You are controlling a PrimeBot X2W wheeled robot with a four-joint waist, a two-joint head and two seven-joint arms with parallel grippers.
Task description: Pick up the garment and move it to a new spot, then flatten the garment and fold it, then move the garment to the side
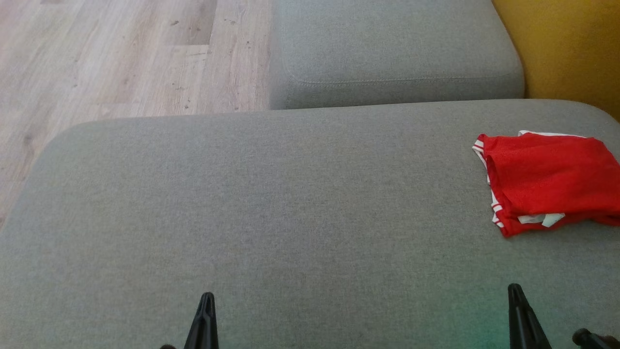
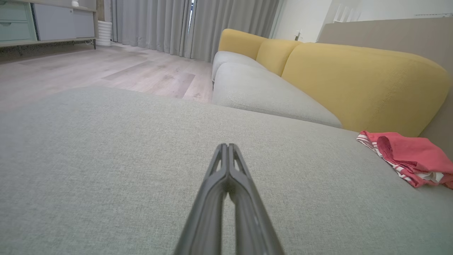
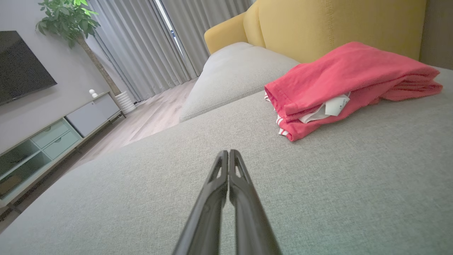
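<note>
A red garment (image 1: 547,179) with white striped trim lies folded in a flat stack at the right edge of the grey sofa seat (image 1: 271,203), a white label poking out of its near side. The same garment (image 3: 339,85) fills the upper right of the right wrist view and sits small at the far right for the left wrist, garment (image 2: 410,156). My left gripper (image 1: 207,296) rests shut and empty low over the seat near its front edge. My right gripper (image 1: 514,288) is shut too, empty, a short way in front of the garment. Shut fingers show as left gripper (image 2: 228,146) and right gripper (image 3: 228,152).
A second grey seat cushion (image 1: 387,53) lies beyond the seat, with a yellow backrest (image 1: 566,43) on the right. Wooden floor (image 1: 121,58) stretches to the far left. A TV cabinet (image 3: 53,138), a potted plant (image 3: 70,21) and curtains stand further off.
</note>
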